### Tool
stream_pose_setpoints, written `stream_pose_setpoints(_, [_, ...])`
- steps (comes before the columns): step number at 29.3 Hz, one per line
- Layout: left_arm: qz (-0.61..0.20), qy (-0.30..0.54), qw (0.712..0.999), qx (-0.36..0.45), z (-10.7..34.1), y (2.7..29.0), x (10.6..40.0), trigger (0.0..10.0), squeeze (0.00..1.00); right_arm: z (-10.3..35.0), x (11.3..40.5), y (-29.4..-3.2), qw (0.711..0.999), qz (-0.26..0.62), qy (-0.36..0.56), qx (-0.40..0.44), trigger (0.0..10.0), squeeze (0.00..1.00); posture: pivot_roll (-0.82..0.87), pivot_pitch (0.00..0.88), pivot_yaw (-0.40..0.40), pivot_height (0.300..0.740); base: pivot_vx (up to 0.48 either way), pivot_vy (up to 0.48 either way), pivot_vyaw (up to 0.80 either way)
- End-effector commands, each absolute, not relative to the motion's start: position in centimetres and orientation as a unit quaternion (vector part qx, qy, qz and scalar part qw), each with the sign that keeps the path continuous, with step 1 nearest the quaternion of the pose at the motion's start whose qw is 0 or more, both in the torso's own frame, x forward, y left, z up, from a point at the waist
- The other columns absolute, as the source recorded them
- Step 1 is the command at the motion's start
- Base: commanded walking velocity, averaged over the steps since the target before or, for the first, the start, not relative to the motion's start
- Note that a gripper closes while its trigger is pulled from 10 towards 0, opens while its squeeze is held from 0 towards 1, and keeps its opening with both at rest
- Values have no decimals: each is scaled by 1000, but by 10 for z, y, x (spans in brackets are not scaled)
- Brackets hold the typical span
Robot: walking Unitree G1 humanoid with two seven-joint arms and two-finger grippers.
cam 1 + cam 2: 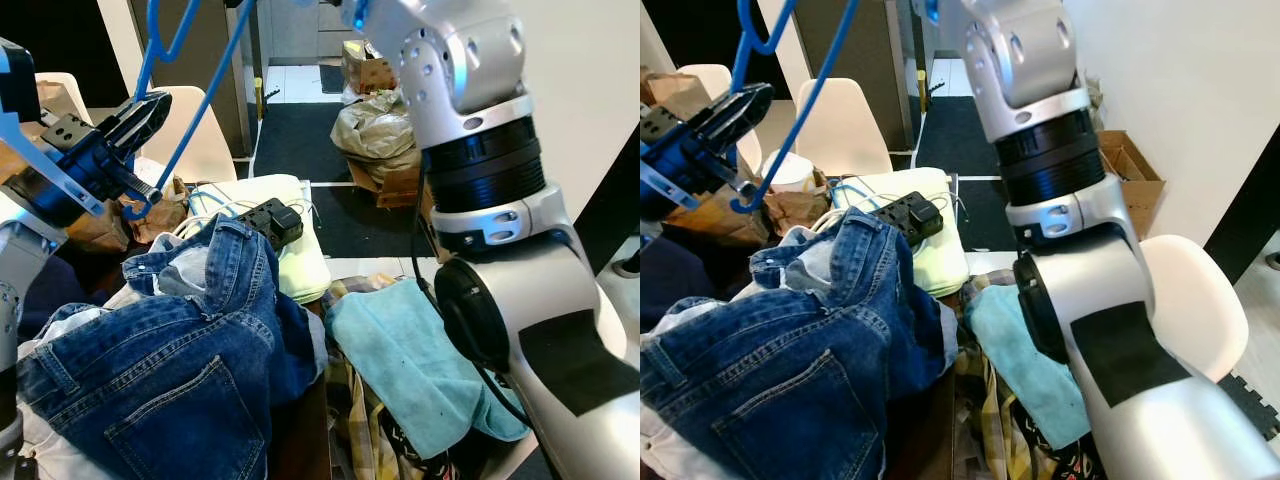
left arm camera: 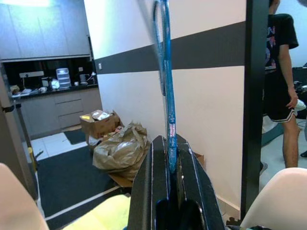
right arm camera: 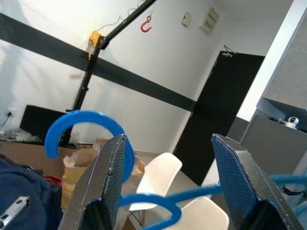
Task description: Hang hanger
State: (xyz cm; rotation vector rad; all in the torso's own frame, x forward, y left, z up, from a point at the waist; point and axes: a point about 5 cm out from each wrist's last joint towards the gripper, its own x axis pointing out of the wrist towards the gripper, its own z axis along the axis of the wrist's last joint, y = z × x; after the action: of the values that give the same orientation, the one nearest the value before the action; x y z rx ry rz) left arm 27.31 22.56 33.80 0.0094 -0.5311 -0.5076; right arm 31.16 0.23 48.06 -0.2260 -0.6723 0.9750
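A blue plastic hanger (image 1: 200, 95) is held up at the left, its rods running out of the top of the picture. My left gripper (image 1: 148, 108) is shut on its lower bar, and in the left wrist view the black fingers (image 2: 148, 182) pinch the blue rod (image 2: 169, 120). My right arm (image 1: 470, 100) rises out of the top of the head views. In the right wrist view my right gripper (image 3: 175, 177) is open, its fingers (image 3: 112, 172) wide apart. The hanger's hook (image 3: 81, 120) curves by one finger, and a blue bar crosses the gap.
A heap of blue jeans (image 1: 170, 350) lies in front, with a teal towel (image 1: 410, 360) to the right. A black adapter (image 1: 272, 220) rests on a pale yellow cushion (image 1: 300, 260). White chairs (image 1: 200, 130), paper bags (image 1: 375, 125) and boxes stand behind. A person (image 2: 283, 86) stands nearby.
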Motion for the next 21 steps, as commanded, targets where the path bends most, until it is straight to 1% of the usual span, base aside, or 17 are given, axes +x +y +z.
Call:
stream_pose_setpoints(1, [-248,-262,933,-1,338,224,272,10000,0,486,309,4,822,458,-323,-95,10000,0,-33,55,16,740,0,0,0])
stream_pose_setpoints(7, [-263,-254,931,11,336,217,272,10000,0,486,309,5,823,458,-324,-90,10000,0,-34,55,20,740,0,0,0])
stream_pose_setpoints(12, [-291,-240,926,33,338,206,270,10000,0,487,309,8,826,456,-323,-77,10000,0,-19,53,34,740,0,0,0])
stream_pose_setpoints(18, [-298,-234,925,37,338,202,269,10000,0,486,307,8,825,457,-325,-71,10000,0,-18,53,36,740,0,0,0])
stream_pose_setpoints(19, [-317,-223,920,53,336,198,268,10000,0,479,309,5,826,462,-318,-54,10000,0,-15,48,37,740,0,0,0])
stream_pose_setpoints(20, [-346,-204,912,85,334,197,264,10000,0,463,317,1,831,461,-303,-71,10000,0,-8,40,37,740,0,0,0])
stream_pose_setpoints(21, [-346,-204,912,85,334,197,264,10000,0,463,317,1,831,461,-303,-71,10000,0,-8,40,37,740,0,0,0])
